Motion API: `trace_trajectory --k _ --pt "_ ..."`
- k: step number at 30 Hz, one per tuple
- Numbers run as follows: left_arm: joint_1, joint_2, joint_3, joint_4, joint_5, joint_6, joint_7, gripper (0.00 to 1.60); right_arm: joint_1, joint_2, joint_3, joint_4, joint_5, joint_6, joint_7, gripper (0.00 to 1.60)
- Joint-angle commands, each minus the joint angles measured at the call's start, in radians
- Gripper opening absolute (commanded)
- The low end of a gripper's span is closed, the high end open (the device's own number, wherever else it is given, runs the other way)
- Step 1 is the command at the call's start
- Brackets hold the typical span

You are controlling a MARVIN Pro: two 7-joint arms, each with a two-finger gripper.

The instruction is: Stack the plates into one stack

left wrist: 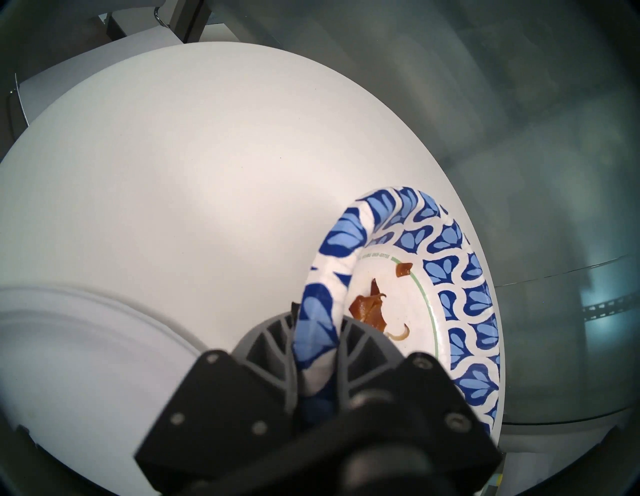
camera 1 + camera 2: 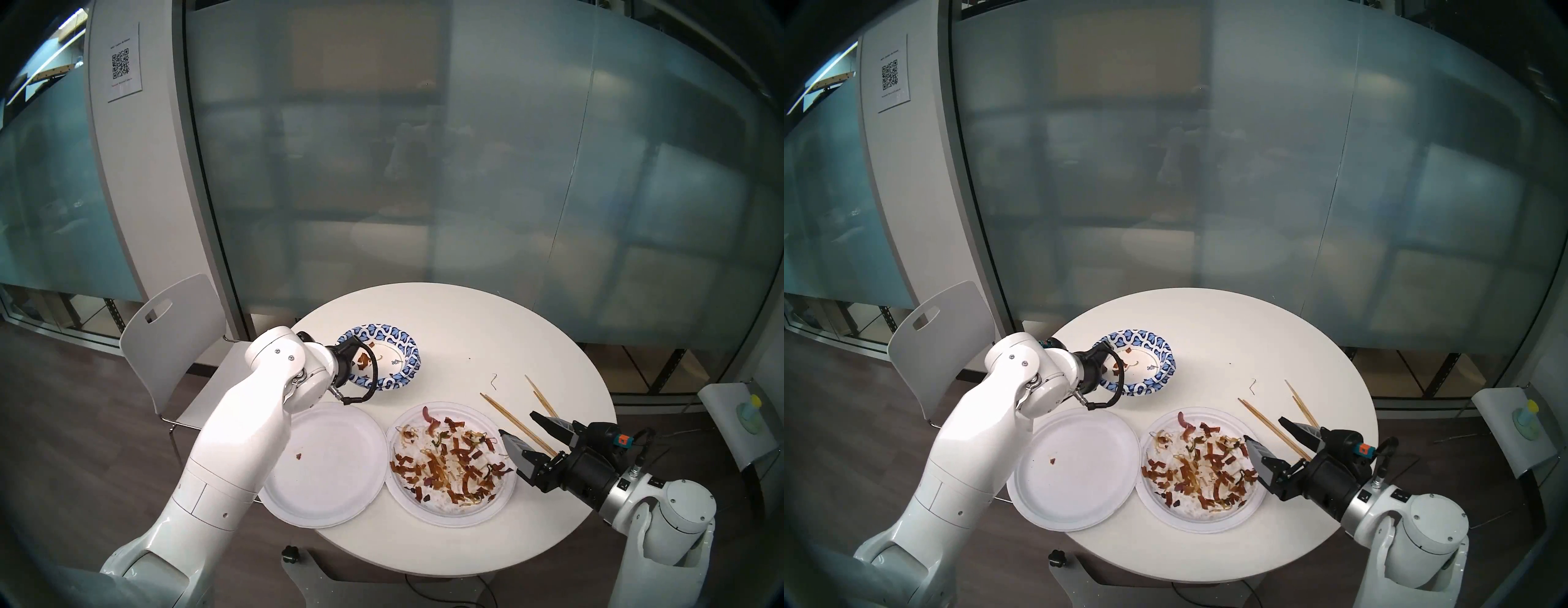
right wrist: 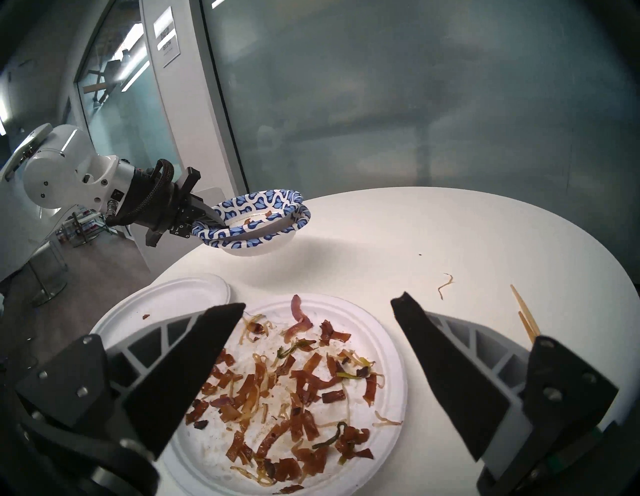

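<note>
Here the left pincer (image 3: 216,221) apparently pinches two nested blue-patterned plates (image 3: 273,221) aloft.

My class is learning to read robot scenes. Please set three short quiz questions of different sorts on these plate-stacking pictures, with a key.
1. True or false: the right claw is shut on the chopsticks.
2. Multiple choice: the left claw holds the blue-patterned dishes by A) the rim, B) the underside only, C) not at all.
3. Fill in: the littered white plate carries many food scraps, while the nearly bare white plate beside it shows only ____ small scrap.

Key: 1 false, its jaws stand wide open; 2 A; 3 one.
</note>
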Motion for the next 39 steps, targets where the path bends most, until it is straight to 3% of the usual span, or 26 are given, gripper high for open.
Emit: trace_trajectory --k 1,7,20,30,39 --pt "0.05 0.033 -0.043 -0.115 -0.015 -0.006 -0.003 0.0 -0.015 -0.007 -0.041 -0.032 -0.025 0.043 0.003 1.6" --pt "0.059 0.038 -0.058 -0.125 -0.024 -0.002 -0.006 0.0 -0.084 -0.058 0.014 -0.047 0.004 0.076 0.005 1.6" --pt "0.056 0.041 -0.049 -0.141 -0.027 0.005 -0.015 0.0 -0.204 -0.139 0.058 -0.084 0.068 0.166 -0.009 1.6" --pt "0.057 0.042 -0.049 -0.155 -0.026 0.0 -0.017 0.0 -0.196 -0.153 0.107 -0.031 0.116 0.176 -0.007 1.6" --pt "0.058 0.04 -0.054 -0.164 -0.021 -0.006 -0.014 0.0 -0.116 -0.09 0.122 0.065 0.106 0.213 -0.014 1.6"
